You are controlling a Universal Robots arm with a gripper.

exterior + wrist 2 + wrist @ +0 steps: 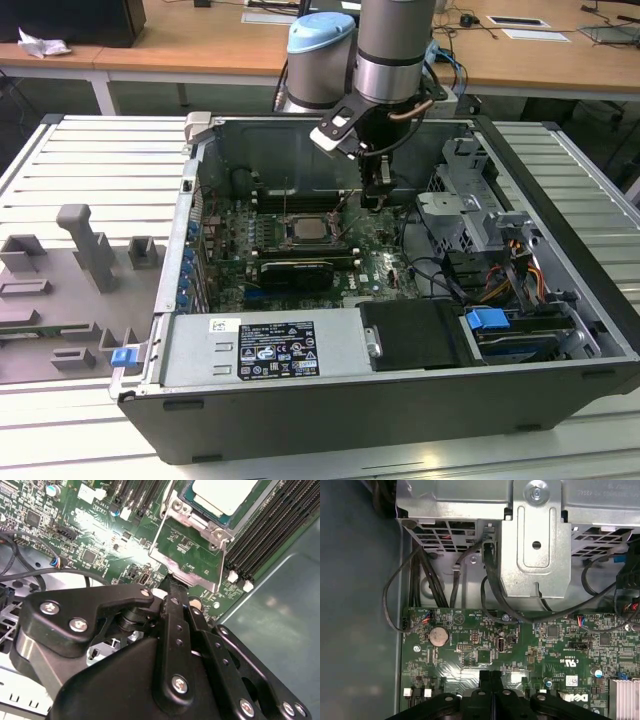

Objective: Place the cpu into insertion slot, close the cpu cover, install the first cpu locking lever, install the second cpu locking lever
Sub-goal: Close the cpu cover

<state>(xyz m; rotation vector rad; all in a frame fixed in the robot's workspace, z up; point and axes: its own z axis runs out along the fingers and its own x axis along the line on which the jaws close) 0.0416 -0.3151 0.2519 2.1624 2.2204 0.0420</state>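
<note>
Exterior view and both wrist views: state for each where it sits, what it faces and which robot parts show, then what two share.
Exterior view: off the arm, above the computer case, looking down into it; the arm and claw show.
Second wrist view: on the wrist, looking past the claw at the cpu in the insertion slot.
First wrist view: on the wrist, facing the green board and drive cage; claw tips show.
Shared: both wrist views show claw and green board.

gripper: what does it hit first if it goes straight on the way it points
Probably the near edge of the cpu cover, right ahead of the gripper in the second wrist view; with depth unclear, possibly the green board instead.
</note>
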